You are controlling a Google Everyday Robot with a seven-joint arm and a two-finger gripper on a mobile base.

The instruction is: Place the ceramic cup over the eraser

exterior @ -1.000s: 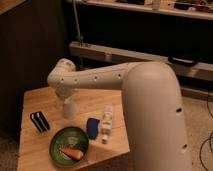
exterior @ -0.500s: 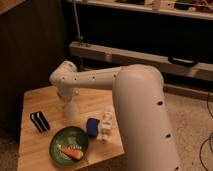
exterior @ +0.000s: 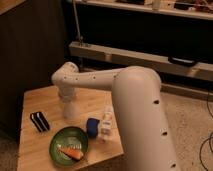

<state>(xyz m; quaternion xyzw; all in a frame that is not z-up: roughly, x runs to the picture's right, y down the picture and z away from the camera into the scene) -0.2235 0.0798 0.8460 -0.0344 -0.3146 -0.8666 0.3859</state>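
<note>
Showing the smooth white arm (exterior: pixel 140 100) lowered since the earliest frame, the gripper (exterior: pixel 68 98) meets the plain tapered ceramic cup (exterior: pixel 71 112) on the wooden surface (exterior: pixel 35 147), its grip state impossible to tell, while the flat striped eraser (exterior: pixel 39 121) lies apart, unmoved.

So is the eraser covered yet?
Uncovered: the eraser lies bare on the table; the tool is down mid-table, apart from it.

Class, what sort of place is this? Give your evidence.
Probably a lab or workshop: a small wooden table, a metal rail behind, cables on the speckled floor. The gripper is at the ceramic cup.
</note>
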